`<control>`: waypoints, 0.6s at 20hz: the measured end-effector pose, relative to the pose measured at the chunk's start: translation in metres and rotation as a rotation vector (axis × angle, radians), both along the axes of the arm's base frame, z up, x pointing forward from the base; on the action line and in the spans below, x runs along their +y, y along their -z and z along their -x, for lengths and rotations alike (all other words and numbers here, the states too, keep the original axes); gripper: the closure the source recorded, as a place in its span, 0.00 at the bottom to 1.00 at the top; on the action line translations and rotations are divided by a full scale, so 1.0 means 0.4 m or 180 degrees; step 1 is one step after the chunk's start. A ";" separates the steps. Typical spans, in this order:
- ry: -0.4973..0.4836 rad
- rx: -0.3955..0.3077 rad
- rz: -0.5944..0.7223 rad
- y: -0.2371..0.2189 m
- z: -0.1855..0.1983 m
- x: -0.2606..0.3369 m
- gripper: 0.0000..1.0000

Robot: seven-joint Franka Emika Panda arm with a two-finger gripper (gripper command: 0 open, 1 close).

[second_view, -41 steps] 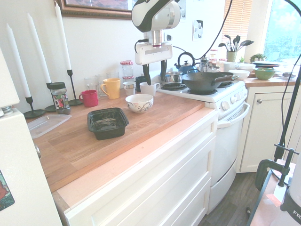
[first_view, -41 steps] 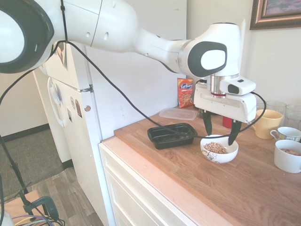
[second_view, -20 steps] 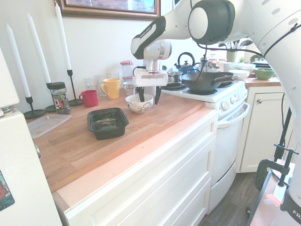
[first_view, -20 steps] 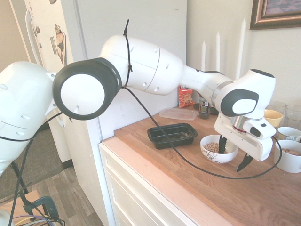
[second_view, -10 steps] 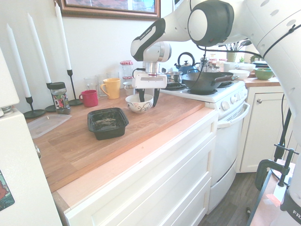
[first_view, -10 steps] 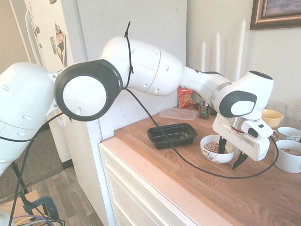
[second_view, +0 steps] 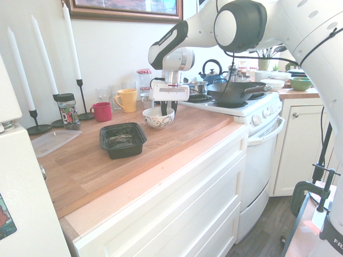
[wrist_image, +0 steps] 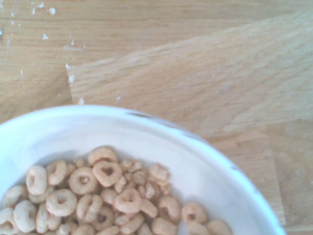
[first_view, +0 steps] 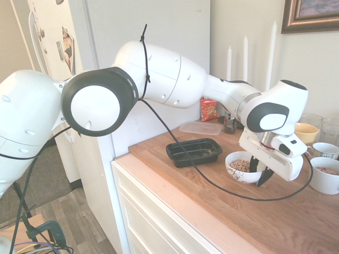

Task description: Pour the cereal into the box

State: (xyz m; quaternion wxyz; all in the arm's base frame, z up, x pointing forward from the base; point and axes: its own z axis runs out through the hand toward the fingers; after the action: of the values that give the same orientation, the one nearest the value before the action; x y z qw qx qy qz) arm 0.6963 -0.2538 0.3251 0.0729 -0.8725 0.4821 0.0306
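Observation:
The cereal [first_view: 242,165] is a heap of light-brown rings in a white bowl [first_view: 235,173] with dark swirls, seen close up in the wrist view as cereal [wrist_image: 107,191] inside the bowl [wrist_image: 205,166]. The box [first_view: 194,151] is a shallow black tray on the wooden counter, left of the bowl; in the second exterior view the box [second_view: 122,140] lies nearer the camera than the bowl [second_view: 158,117]. My gripper [first_view: 258,172] straddles the bowl's right rim, one finger inside and one outside. It is still open by a narrow gap, gripper [second_view: 168,110] tilted.
A clear flat container [first_view: 201,127] and an orange snack bag [first_view: 208,109] stand behind the box. A yellow mug [second_view: 126,99], a red cup [second_view: 101,111], white cups [first_view: 323,175], candlesticks [second_view: 81,101] and a jar [second_view: 67,113] line the wall. A stove with a wok [second_view: 231,92] adjoins the counter.
The arm swung down from above the bowl and tilted. Over the last second the fingers have drawn much closer together around the bowl's rim. The bowl and box have not moved.

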 end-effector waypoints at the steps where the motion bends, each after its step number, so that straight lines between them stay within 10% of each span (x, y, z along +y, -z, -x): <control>1: 0.0000 -0.0008 0.0001 -0.004 0.000 0.000 1.00; 12: 0.0009 -0.0022 -0.0004 -0.014 0.002 -0.001 1.00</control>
State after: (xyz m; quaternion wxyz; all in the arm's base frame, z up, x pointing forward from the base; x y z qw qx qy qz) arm 0.6954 -0.2543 0.3305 0.0752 -0.8720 0.4830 0.0278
